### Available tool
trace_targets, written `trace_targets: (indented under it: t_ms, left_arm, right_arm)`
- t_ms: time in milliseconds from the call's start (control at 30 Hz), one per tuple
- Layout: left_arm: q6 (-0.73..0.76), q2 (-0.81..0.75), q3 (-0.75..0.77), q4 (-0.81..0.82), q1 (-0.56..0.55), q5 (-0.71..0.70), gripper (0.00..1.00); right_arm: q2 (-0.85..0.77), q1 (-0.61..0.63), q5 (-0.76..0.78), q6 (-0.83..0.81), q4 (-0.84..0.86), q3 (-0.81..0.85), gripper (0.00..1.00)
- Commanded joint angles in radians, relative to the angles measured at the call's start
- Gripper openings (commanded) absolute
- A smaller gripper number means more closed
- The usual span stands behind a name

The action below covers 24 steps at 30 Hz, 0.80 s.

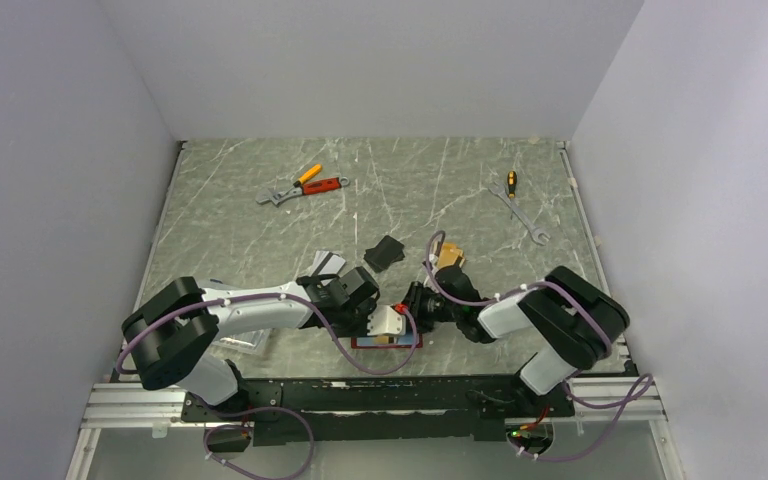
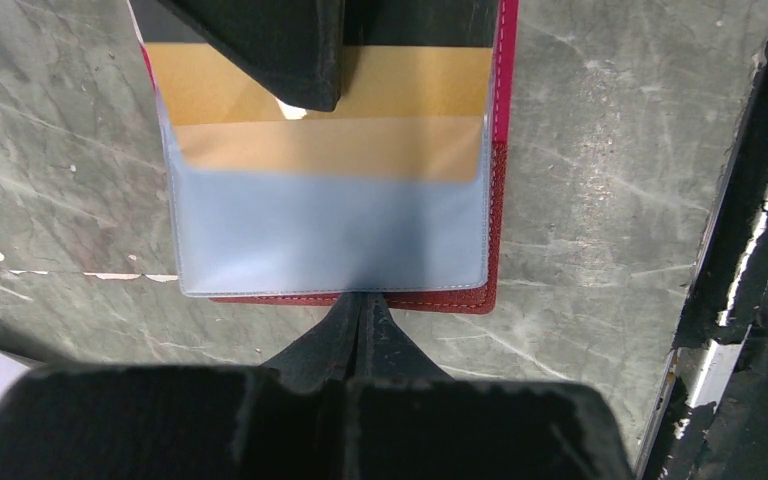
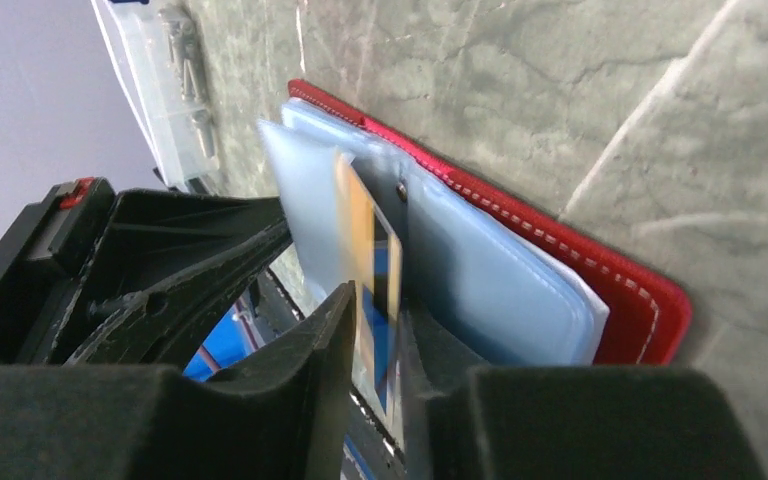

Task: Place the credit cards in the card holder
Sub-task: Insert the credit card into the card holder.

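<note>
Card holder lies open on the desk — left hand pinched shut, tips touching its edge. Right hand straddles an orange-gold credit card, partly inside the clear pocket.

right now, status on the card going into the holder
Left gripper shut, tips at the card holder near edge. Right gripper straddles gold credit card, partly in the pocket; grip unclear. Nothing blocking.
</note>
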Motion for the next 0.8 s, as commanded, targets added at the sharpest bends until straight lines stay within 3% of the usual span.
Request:
trace_targets:
  t_ms: [0,67,167,767]
  left_arm:
    - [0.019,0.056,-0.074,-0.06,0.003,-0.04,0.0]
    - [0.021,0.052,-0.081,-0.059,0.003,-0.04,0.0]
    - [0.024,0.048,-0.087,-0.055,0.003,-0.043,0.0]
    - [0.034,0.029,-0.096,-0.031,0.002,-0.05,0.0]
  right_arm:
    - [-0.133,0.011,0.121,-0.094,-0.355,0.02,0.33]
    - [-0.195,0.01,0.163,-0.114,-0.46,0.036,0.47]
    - [-0.242,0.013,0.189,-0.121,-0.523,0.041,0.55]
    - [-0.086,0.102,0.197,-0.111,-0.468,0.21,0.5]
